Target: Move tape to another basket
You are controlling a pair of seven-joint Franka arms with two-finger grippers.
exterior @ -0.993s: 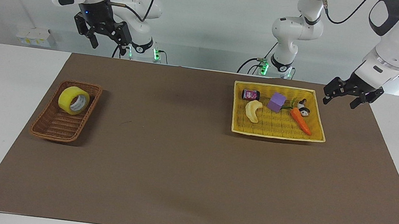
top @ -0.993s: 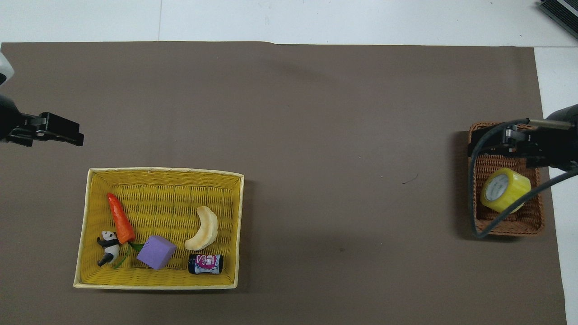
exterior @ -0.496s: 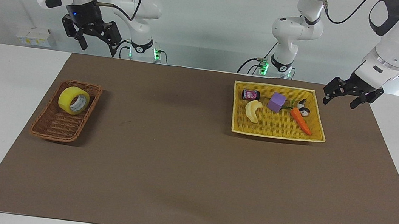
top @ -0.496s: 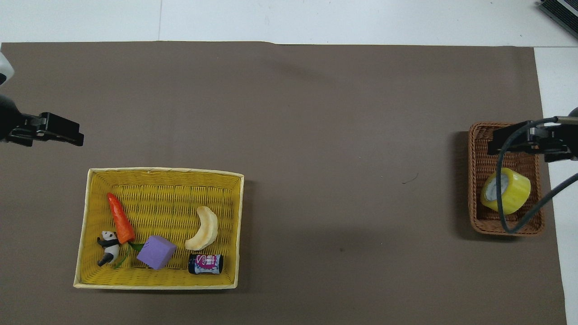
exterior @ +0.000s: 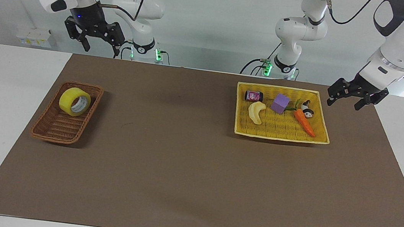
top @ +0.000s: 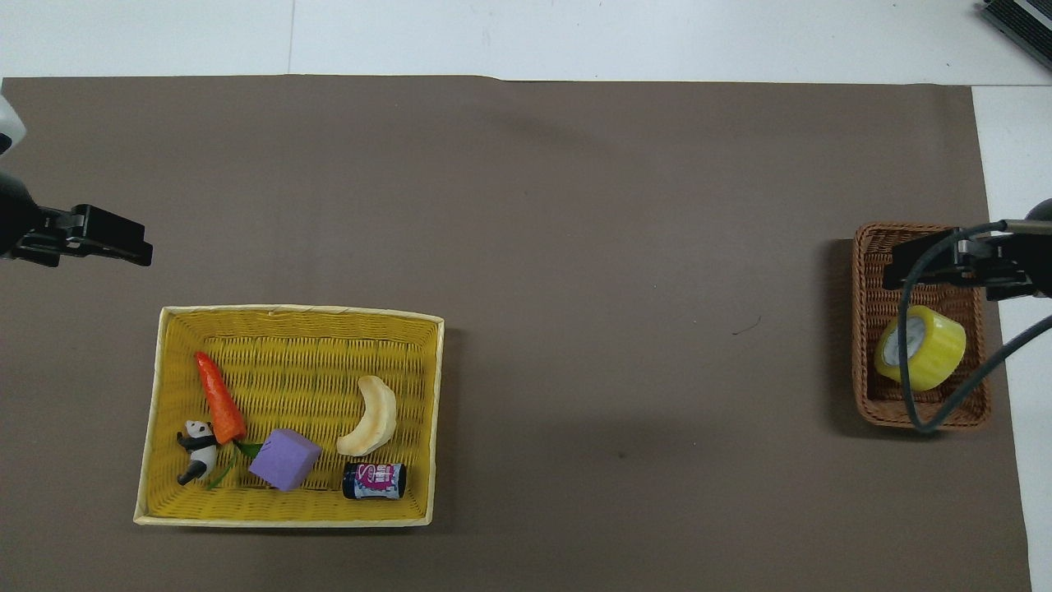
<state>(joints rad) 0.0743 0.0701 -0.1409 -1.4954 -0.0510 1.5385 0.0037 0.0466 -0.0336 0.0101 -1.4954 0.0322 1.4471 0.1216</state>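
Observation:
The tape (exterior: 74,101), a yellow roll with a pale core, lies tilted in the small brown wicker basket (exterior: 53,137) at the right arm's end of the table; it also shows in the overhead view (top: 922,349), in the nearer half of that basket (top: 920,418). My right gripper (exterior: 101,48) is open and empty, raised high above the table; from overhead it (top: 945,267) hangs over the basket's farther end. My left gripper (exterior: 343,104) is open and empty, raised high beside the yellow basket; it also shows in the overhead view (top: 90,242).
The large yellow woven basket (exterior: 280,137) at the left arm's end holds a carrot (exterior: 304,122), a purple block (exterior: 279,103), a pale banana-shaped piece (exterior: 256,112), a small can (exterior: 253,96) and a panda figure (exterior: 306,108). A brown mat (exterior: 188,165) covers the table.
My right gripper has shifted slightly toward the right arm's end, empty. The tape stays in the brown basket. The left arm has not moved.

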